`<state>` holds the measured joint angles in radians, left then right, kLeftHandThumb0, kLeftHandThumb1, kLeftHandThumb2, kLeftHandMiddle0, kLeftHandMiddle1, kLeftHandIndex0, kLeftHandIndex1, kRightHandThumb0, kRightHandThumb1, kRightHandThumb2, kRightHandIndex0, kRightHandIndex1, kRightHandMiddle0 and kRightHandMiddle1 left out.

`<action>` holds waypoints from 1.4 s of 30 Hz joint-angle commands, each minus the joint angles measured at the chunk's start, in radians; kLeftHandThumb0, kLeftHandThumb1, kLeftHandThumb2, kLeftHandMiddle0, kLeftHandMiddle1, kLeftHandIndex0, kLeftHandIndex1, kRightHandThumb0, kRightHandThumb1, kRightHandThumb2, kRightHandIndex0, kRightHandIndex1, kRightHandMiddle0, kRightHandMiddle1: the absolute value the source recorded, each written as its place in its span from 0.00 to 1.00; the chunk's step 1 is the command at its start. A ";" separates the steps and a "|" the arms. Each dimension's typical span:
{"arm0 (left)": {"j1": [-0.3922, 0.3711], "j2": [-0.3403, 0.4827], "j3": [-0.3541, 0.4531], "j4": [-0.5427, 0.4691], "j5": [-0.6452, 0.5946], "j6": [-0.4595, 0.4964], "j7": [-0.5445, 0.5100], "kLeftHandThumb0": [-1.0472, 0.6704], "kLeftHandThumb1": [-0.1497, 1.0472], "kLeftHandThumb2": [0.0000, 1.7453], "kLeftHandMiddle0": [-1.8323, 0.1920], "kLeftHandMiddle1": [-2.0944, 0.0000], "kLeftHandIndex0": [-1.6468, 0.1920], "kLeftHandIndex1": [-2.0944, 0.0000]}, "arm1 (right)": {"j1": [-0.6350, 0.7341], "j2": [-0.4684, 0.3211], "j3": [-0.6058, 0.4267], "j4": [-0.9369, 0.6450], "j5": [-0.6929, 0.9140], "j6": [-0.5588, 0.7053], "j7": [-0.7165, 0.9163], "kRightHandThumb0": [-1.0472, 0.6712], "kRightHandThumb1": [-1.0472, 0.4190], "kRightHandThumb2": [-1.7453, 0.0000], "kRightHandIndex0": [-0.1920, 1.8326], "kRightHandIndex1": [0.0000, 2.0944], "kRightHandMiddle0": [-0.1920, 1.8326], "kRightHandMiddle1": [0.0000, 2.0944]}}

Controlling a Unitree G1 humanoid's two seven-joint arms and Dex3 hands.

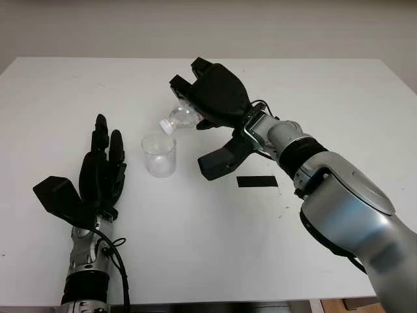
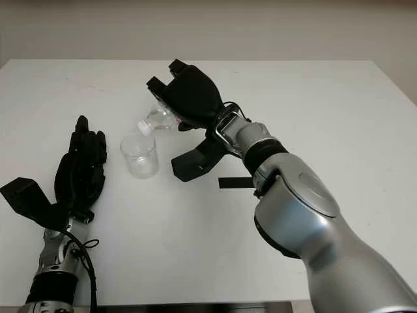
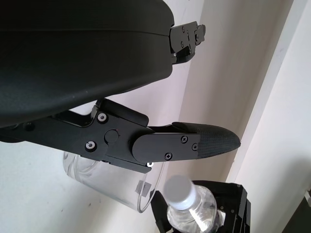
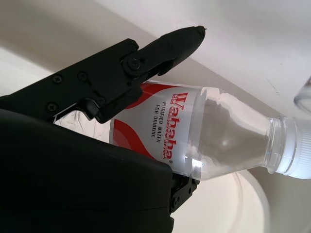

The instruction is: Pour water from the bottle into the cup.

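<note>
— Two hands showing: nearest, the left hand is hovering open above the table, idling.
— Why's the bottle tipping?
— The right hand is gripping it, white-capped mouth hanging over the cup, lining up a pour.

Both hands are matte black — the left hand with blocky jointed fingers, silver-grey wrist and a black cable looping beside it. The right hand has a smooth domed black shell, small screws at the finger joints — then a glossy silver forearm with a black band.
</note>
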<state>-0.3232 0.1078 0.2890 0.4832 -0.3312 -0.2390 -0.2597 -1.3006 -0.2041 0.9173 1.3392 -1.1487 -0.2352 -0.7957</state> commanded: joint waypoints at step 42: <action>0.024 -0.013 0.005 0.060 -0.005 0.010 -0.013 0.21 1.00 0.21 0.98 0.97 1.00 0.98 | 0.244 -0.012 -0.657 -0.128 0.773 -0.291 0.409 0.42 0.00 0.84 0.75 1.00 0.60 1.00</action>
<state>-0.3294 0.1093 0.2935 0.5058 -0.3294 -0.2438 -0.2691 -1.0679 -0.2161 0.2894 1.2455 -0.4025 -0.5085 -0.4082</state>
